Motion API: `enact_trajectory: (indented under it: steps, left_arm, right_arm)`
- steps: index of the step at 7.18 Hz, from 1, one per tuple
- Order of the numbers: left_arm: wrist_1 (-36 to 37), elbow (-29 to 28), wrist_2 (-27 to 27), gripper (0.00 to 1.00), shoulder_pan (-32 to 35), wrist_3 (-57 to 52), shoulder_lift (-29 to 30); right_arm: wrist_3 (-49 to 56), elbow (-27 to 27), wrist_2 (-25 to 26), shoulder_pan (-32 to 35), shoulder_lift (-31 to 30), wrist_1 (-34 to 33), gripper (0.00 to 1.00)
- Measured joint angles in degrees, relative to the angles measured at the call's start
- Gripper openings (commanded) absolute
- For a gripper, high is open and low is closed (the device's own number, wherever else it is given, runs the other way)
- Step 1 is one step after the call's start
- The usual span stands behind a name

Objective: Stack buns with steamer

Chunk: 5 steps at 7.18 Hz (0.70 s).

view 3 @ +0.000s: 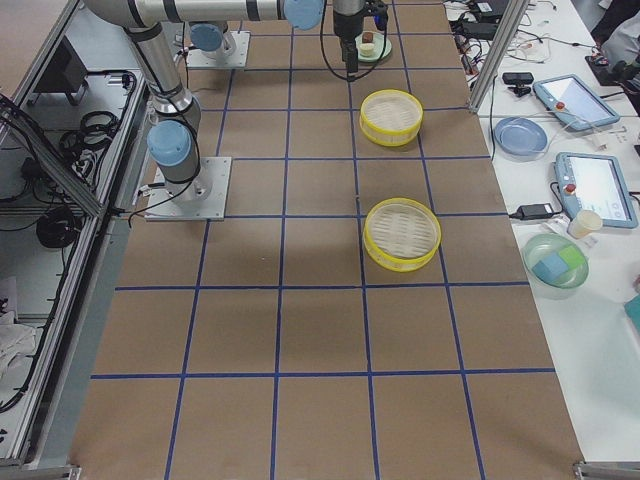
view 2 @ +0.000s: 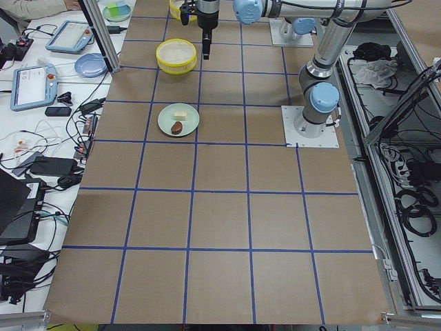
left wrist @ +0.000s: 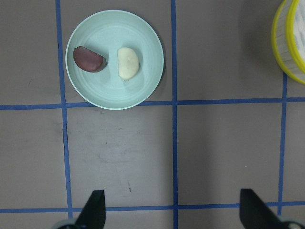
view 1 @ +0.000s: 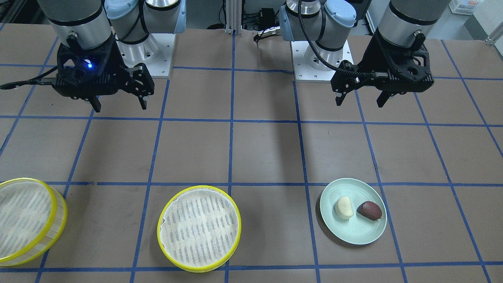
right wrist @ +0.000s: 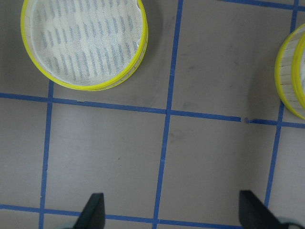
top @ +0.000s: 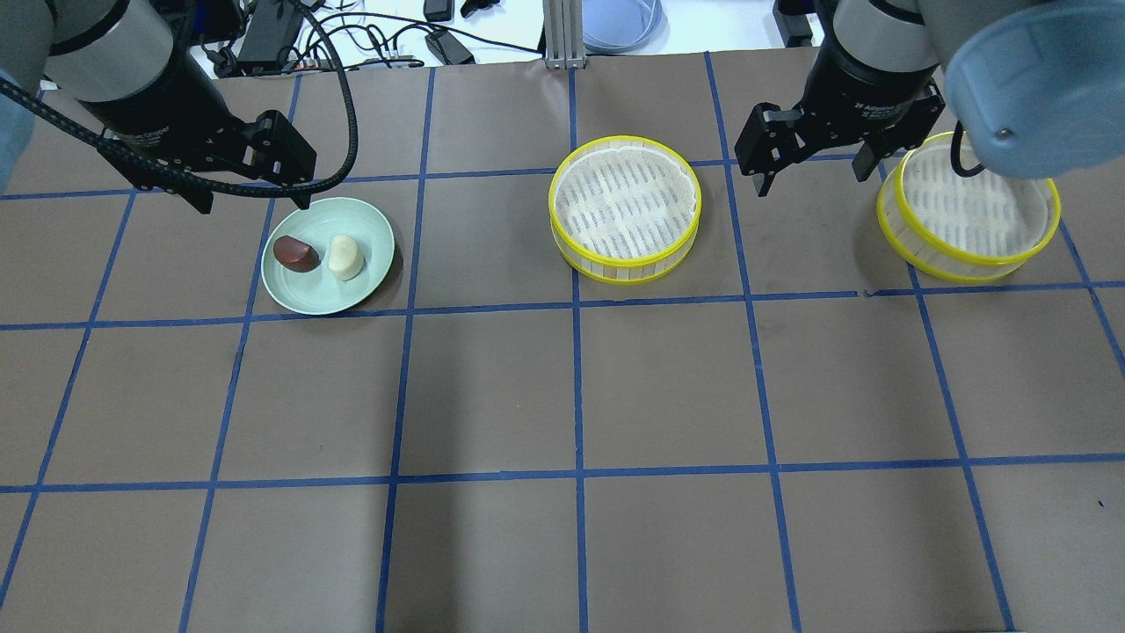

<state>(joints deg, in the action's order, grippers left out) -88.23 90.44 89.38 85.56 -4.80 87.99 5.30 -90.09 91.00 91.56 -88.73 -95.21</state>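
A creamy white bun (view 1: 344, 207) and a dark reddish-brown bun (view 1: 369, 210) lie side by side on a pale green plate (view 1: 353, 236). One yellow-rimmed steamer tray (top: 626, 207) with a striped cloth liner stands mid-table, and a second steamer tray (top: 967, 207) stands at the robot's far right. Both trays are empty. My left gripper (top: 255, 202) is open and empty, high above the table on the robot's side of the plate. In the left wrist view the buns (left wrist: 127, 62) lie ahead of its fingers. My right gripper (top: 813, 176) is open and empty, high between the two trays.
The brown table (top: 580, 396) carries a blue tape grid. Beyond its far edge are cables (top: 369, 44), tablets (view 2: 34, 86) and bowls (view 3: 555, 262) on white side benches. The arm bases (view 1: 314, 59) stand at the robot's edge.
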Motion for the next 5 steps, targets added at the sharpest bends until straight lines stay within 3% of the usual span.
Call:
enact_trajectory:
  steps: [5]
  left_arm:
    - [0.01,-0.03,0.05,1.00,-1.36,-0.36,0.36]
  right_arm:
    - [6.17,0.69,-0.26,-8.68,2.88,-3.69,1.00]
